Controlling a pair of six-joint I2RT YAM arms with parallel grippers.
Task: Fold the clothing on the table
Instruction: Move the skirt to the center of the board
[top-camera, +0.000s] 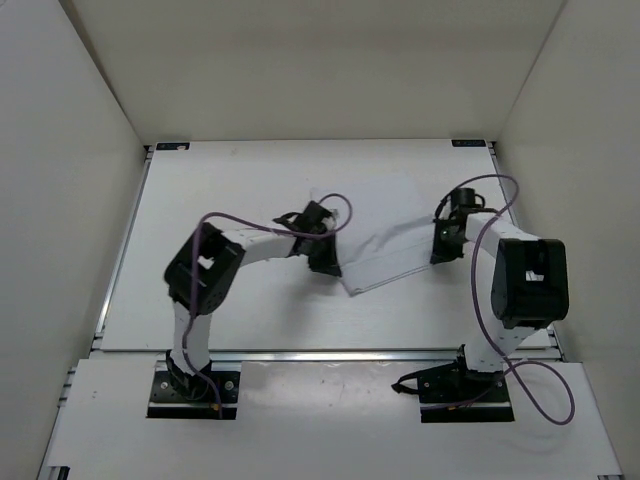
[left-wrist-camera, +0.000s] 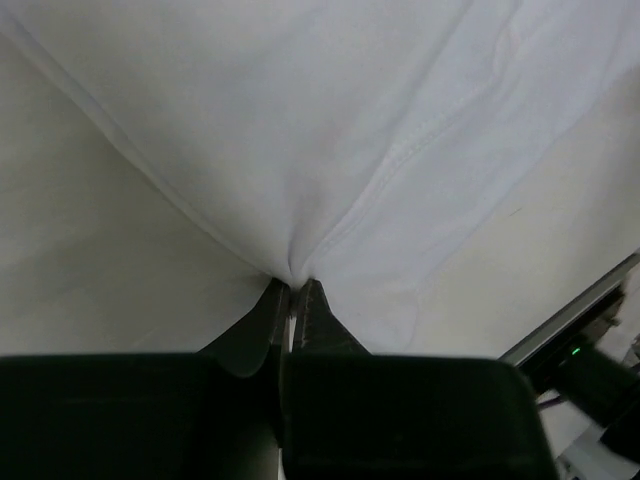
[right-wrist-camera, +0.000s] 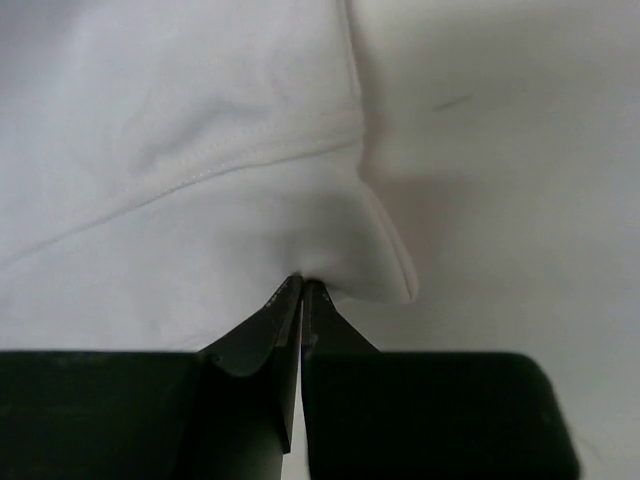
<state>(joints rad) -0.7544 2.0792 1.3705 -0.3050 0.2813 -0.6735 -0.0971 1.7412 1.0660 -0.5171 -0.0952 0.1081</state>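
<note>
The left jaws are pressed together on a gathered pinch of the clothing (left-wrist-camera: 330, 120), with creases fanning away from the tips. The right jaws, also shut tight, nip the cloth just inside a hemmed corner (right-wrist-camera: 395, 275). The clothing stretches between the two pairs of jaws and lies askew on the counter (top-camera: 220, 180); its long axis is hard to tell. Behind the jaws, the left arm (top-camera: 205, 270) and right arm (top-camera: 530, 280) bend inward at the elbow, and purple cables (top-camera: 515, 195) loop over them.

You see plain white clothing (top-camera: 385, 232), slightly brighter than the matte white surface (top-camera: 230, 175); the fingers (left-wrist-camera: 258, 330) are black, the cables (top-camera: 230, 215) purple.
</note>
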